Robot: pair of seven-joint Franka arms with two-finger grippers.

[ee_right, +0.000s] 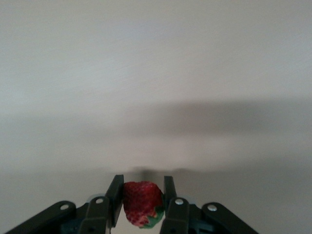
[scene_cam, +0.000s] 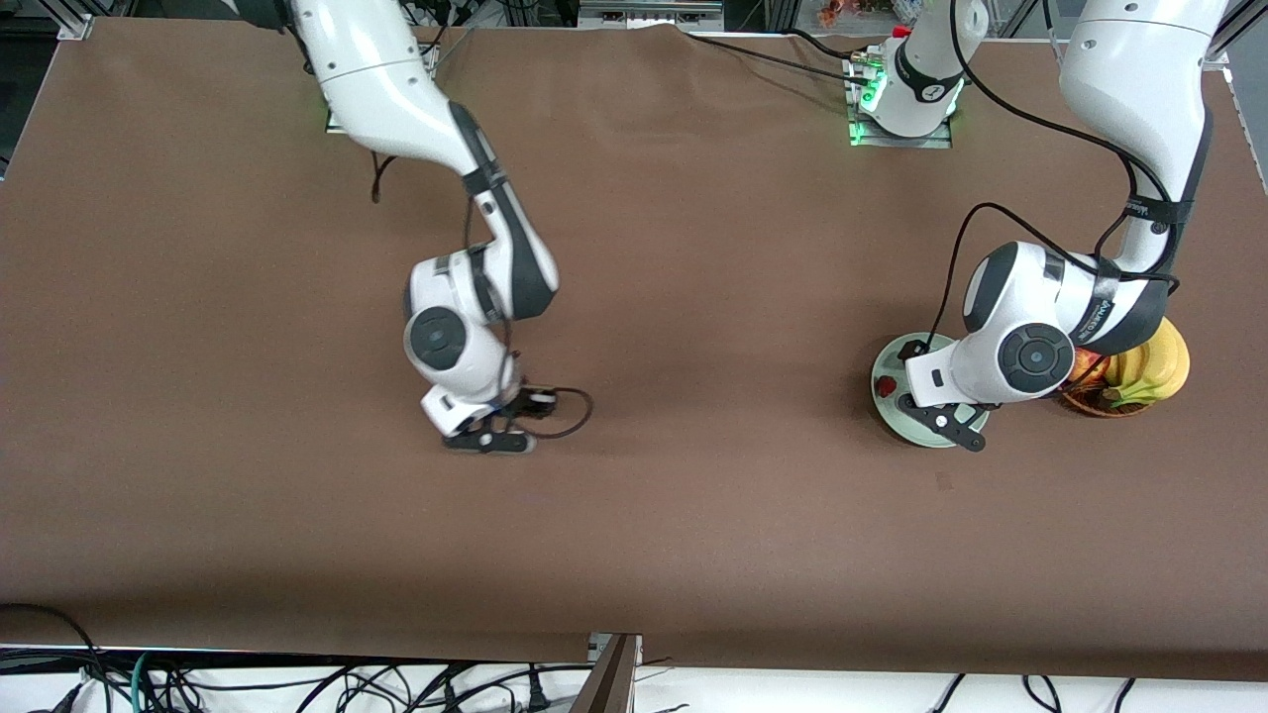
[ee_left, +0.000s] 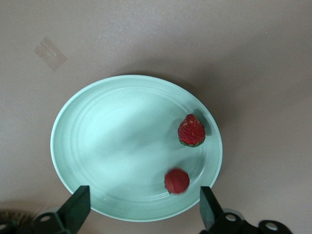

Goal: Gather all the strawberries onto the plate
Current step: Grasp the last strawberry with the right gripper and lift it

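Front view: brown desk (scene_cam: 693, 297). The right arm comes from the top edge at its own end and reaches down to the middle of the desk. The right gripper (scene_cam: 487, 436) is low over bare cloth, well apart from the plate. Its berry can't be seen from here.

The left arm bends down at its own end of the desk. The left gripper (scene_cam: 946, 424) is over the pale green plate (scene_cam: 885, 361). The plate sits w/ the wicker basket (scene_cam: 1090, 404) just beside it, toward the left arm's end. Bananas (scene_cam: 1154, 371) lie in the basket. One red strawberry (scene_cam: 886, 386) shows on the plate; the arm hides most of the rest.

Left wrist view: the plate (ee_left: 97, 146) lies under the left gripper (ee_left: 145, 209). The gripper is wide, w/ nothing in it. Its two dark fingers (ee_left: 78, 207) stand far apart. Two strawberries are on the plate. One has a green cap (ee_left: 191, 130) and lies near the rim. The other (ee_left: 176, 181) is a bit blurry and sits between the fingers, touching neither. A bit of tape (ee_left: 50, 52) is stuck on the cloth, near the plate.

Right wrist view: the right gripper (ee_right: 142, 197) is narrow and is holding a third strawberry (ee_right: 141, 202) tight between both fingers. A green cap peeks out at one side. Only plain cloth (ee_right: 156, 97) is around it.
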